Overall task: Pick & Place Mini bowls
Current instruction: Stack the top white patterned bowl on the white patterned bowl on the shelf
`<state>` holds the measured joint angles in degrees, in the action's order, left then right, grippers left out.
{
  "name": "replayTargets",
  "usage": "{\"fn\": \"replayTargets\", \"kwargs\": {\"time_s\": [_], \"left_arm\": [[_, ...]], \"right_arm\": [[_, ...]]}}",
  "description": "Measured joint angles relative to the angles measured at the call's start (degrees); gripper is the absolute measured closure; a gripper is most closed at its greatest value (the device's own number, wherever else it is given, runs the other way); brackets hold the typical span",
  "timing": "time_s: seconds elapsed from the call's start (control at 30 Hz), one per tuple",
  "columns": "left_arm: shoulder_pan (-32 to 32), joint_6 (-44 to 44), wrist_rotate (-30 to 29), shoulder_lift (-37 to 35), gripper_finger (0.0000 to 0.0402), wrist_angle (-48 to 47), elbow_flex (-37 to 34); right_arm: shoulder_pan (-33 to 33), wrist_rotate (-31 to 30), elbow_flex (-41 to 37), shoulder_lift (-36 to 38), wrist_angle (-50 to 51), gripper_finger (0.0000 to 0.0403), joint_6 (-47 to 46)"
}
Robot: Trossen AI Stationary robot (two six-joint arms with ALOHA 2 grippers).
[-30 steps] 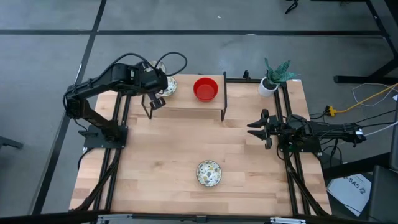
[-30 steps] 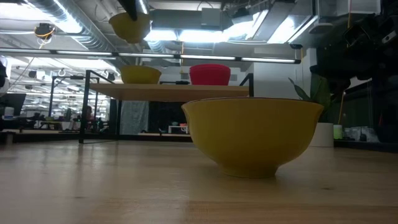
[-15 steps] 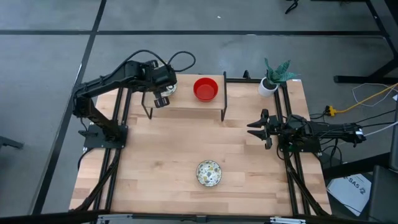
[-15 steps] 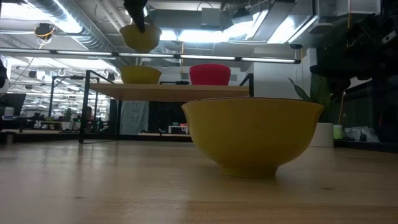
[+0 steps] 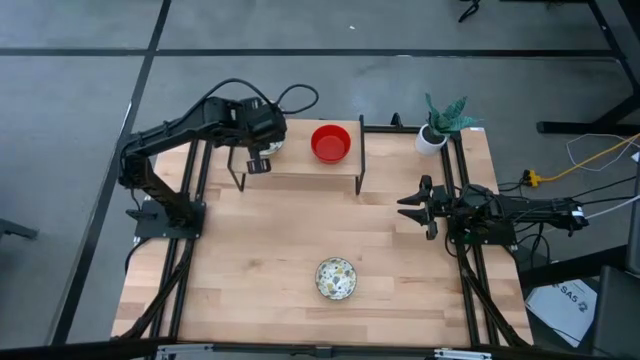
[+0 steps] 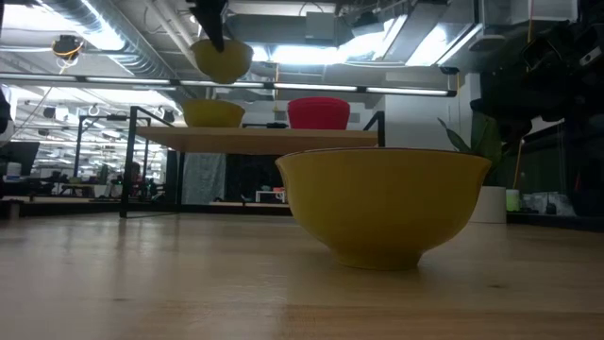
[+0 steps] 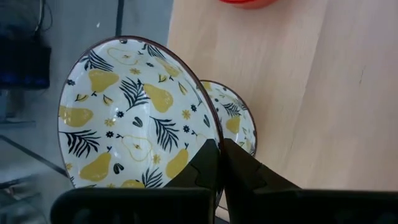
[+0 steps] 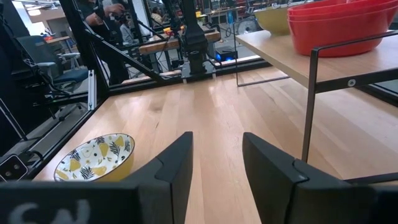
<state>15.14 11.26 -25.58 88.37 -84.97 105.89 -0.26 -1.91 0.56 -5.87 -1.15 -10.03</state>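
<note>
My left gripper [image 5: 258, 157] hangs over the raised wooden shelf [image 5: 300, 180] at the table's far side, shut on a white pear-and-leaf patterned mini bowl [image 7: 134, 118] with a yellow outside [image 6: 222, 59]. Under it a second patterned bowl [image 7: 239, 118] rests by its foot on the shelf [image 6: 213, 113]. Stacked red bowls [image 5: 330, 143] sit on the shelf to its right. Another patterned bowl [image 5: 336, 278] stands on the table's near middle. My right gripper [image 5: 415, 207] waits open at the table's right side. My left gripper [image 7: 219, 148] pinches the held bowl's rim [image 7: 211, 134], one finger inside the bowl [image 7: 206, 167] and one outside [image 7: 241, 168]. The fingers come from above, pointing down. The bowl hangs lifted clear above the shelf and the bowl resting there [image 6: 213, 113].
A small white plant pot [image 5: 432, 137] stands at the table's far right corner. The shelf's black metal legs [image 5: 360, 165] rise from the table's far half. In the right wrist view the open fingers [image 8: 214, 155] point across bare wood, with the table bowl [image 8: 93, 155] off to their left.
My left gripper has carried the patterned bowl toward the table's right and a little down, closer to the bowl on the shelf. It has stayed shut on the rim. The right arm has kept still.
</note>
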Motion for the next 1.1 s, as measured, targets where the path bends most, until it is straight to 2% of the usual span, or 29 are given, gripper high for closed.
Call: {"fn": "replayTargets", "kwargs": {"time_s": [0.43, 0.57, 0.83, 0.93, 1.1], "left_arm": [[0.8, 3.5, 0.4, 3.6, 0.0398, -2.6, 0.0], [2.2, 2.5, 3.1, 3.5, 0.0398, -2.6, 0.0], [2.6, 0.6, 3.9, 3.7, 0.0398, -2.3, -0.1], [2.8, -1.8, 6.0, 3.7, 0.0398, -1.4, -1.8], [2.4, -5.3, 5.1, 3.7, 0.0398, -0.5, -7.1]], "right_arm": [[0.0, 0.0, 0.0, 0.0, 0.0, 0.0263, 0.0], [0.0, 0.0, 0.0, 0.0, 0.0, 0.0263, 0.0], [0.0, 0.0, 0.0, 0.0, 0.0, 0.0263, 0.0], [0.0, 0.0, 0.0, 0.0, 0.0, 0.0263, 0.0], [0.0, 0.0, 0.0, 0.0, 0.0, 0.0263, 0.0]]}}
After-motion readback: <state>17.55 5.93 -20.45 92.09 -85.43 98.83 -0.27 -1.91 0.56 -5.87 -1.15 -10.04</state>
